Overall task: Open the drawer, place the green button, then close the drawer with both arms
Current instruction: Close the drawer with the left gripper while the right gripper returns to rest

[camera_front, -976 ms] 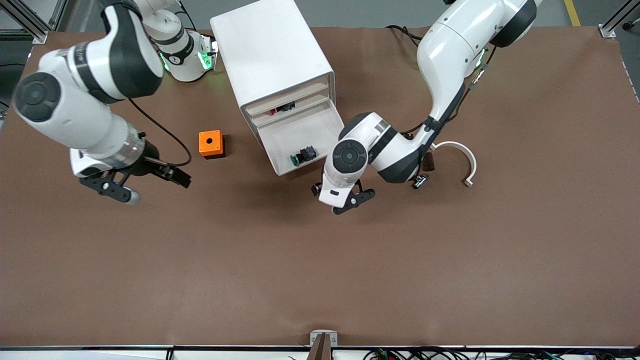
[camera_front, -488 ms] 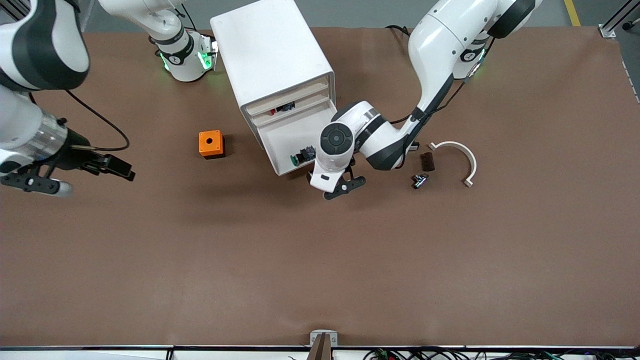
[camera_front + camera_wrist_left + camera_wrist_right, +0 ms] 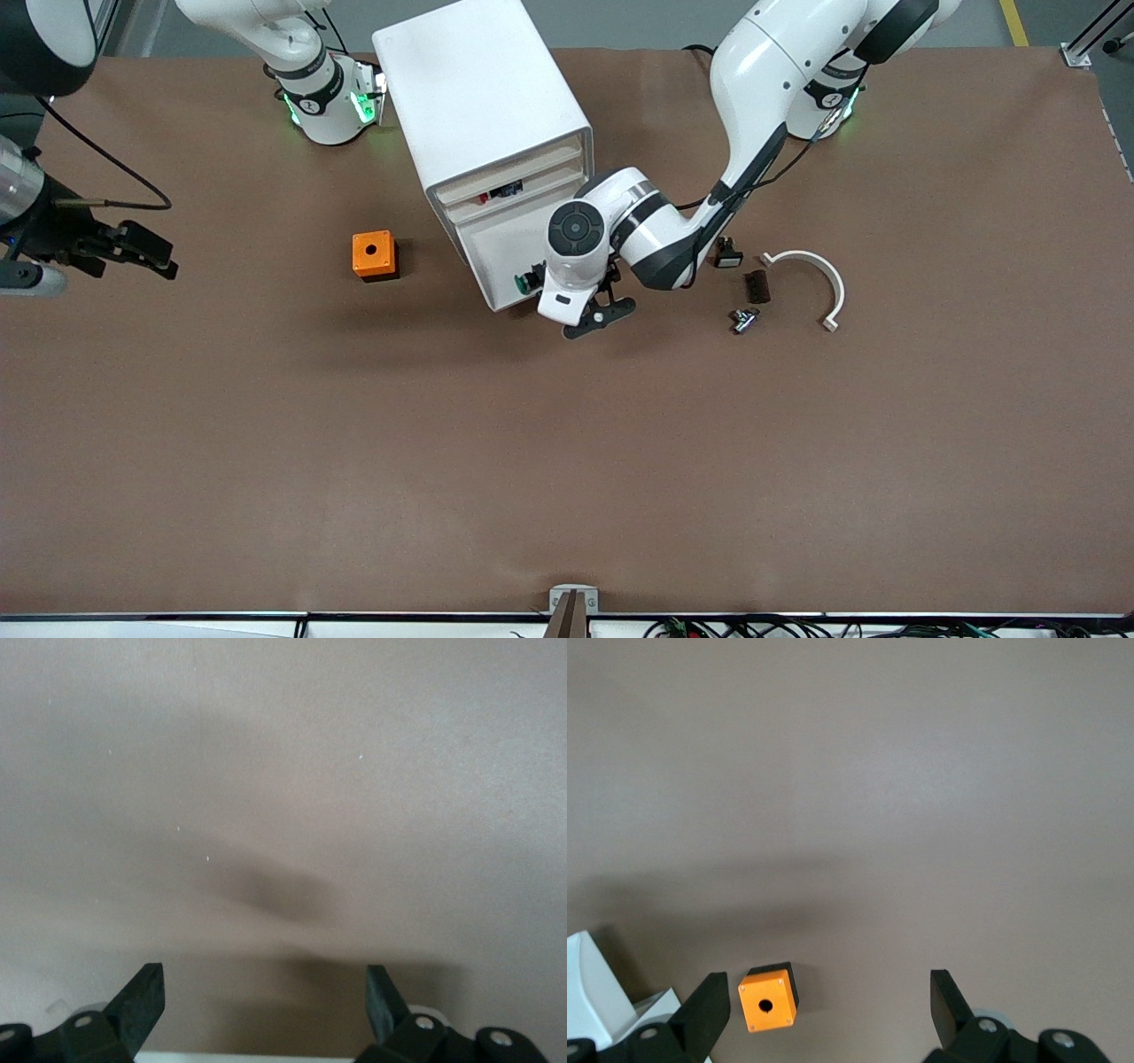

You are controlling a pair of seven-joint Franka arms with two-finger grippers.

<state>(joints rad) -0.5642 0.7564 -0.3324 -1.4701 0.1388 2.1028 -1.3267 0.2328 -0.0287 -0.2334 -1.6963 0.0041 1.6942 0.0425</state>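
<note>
The white cabinet (image 3: 483, 97) stands at the back of the table with its third drawer (image 3: 509, 237) pulled out. The button (image 3: 524, 282), with its green cap, lies in the drawer near the front wall and is partly hidden by the left hand. My left gripper (image 3: 590, 315) is open and empty, low over the table right at the drawer's front corner; its wrist view (image 3: 264, 1001) shows bare table and a white edge (image 3: 248, 1058). My right gripper (image 3: 27, 276) is open and empty, high at the right arm's end of the table.
An orange box with a hole (image 3: 373, 255) stands beside the cabinet and shows between the right fingers (image 3: 768, 999). Toward the left arm's end lie a white-capped black button (image 3: 726, 258), a dark block (image 3: 756, 285), a small metal part (image 3: 742, 319) and a white curved piece (image 3: 811, 270).
My left gripper has moved along the table up to the open drawer's front corner. My right arm has drawn away toward its end of the table, to the view's edge.
</note>
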